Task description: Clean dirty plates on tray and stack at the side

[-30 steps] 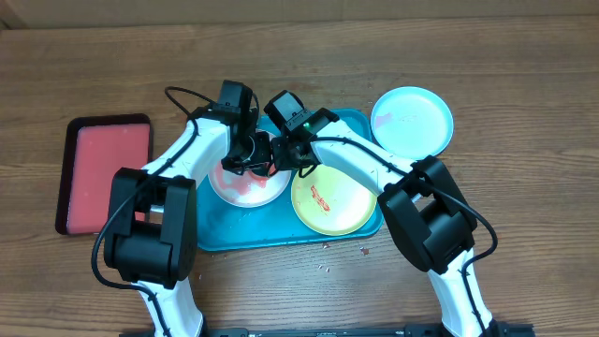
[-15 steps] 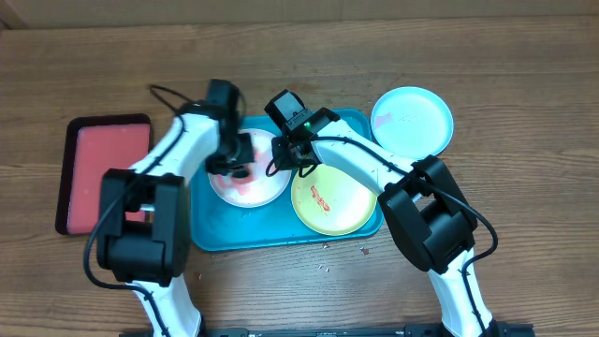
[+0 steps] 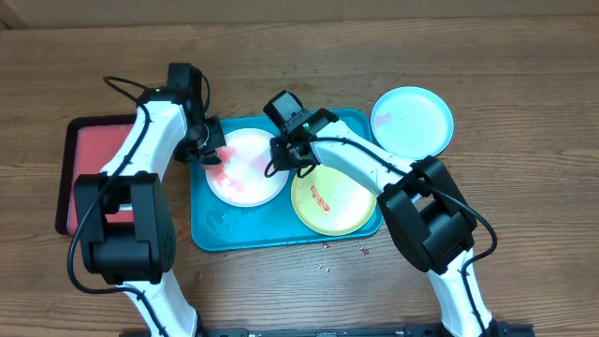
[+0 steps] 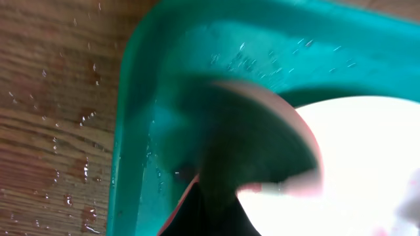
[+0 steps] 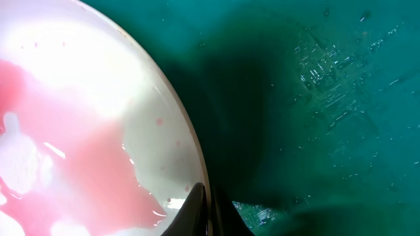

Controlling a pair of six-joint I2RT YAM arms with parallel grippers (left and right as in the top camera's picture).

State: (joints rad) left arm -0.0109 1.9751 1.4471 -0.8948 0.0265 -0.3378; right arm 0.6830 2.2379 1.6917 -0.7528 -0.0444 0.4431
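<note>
The teal tray (image 3: 211, 229) holds the white plate (image 3: 251, 173), smeared pink-red, and the yellow-green plate (image 3: 329, 201) with orange smears. The light blue plate (image 3: 412, 122) lies on the table, right of the tray. My right gripper (image 3: 281, 155) is shut on the white plate's right rim; in the right wrist view its fingers (image 5: 209, 203) pinch the rim of the plate (image 5: 79, 98) above the tray floor (image 5: 315, 98). My left gripper (image 3: 208, 152) is at the plate's left edge, shut on a small pink sponge (image 3: 214, 157). The left wrist view shows the tray rim (image 4: 131, 98) and the plate (image 4: 367, 151), blurred.
A smaller dark-rimmed red tray (image 3: 103, 173) lies left of the teal tray. Water drops wet the wood by the teal tray's left rim (image 4: 59, 170). A few crumbs lie on the table in front of the tray (image 3: 328, 262).
My left gripper has moved left, from over the white plate's middle to the plate's left edge near the tray rim. The right gripper has stayed on the plate's rim.
</note>
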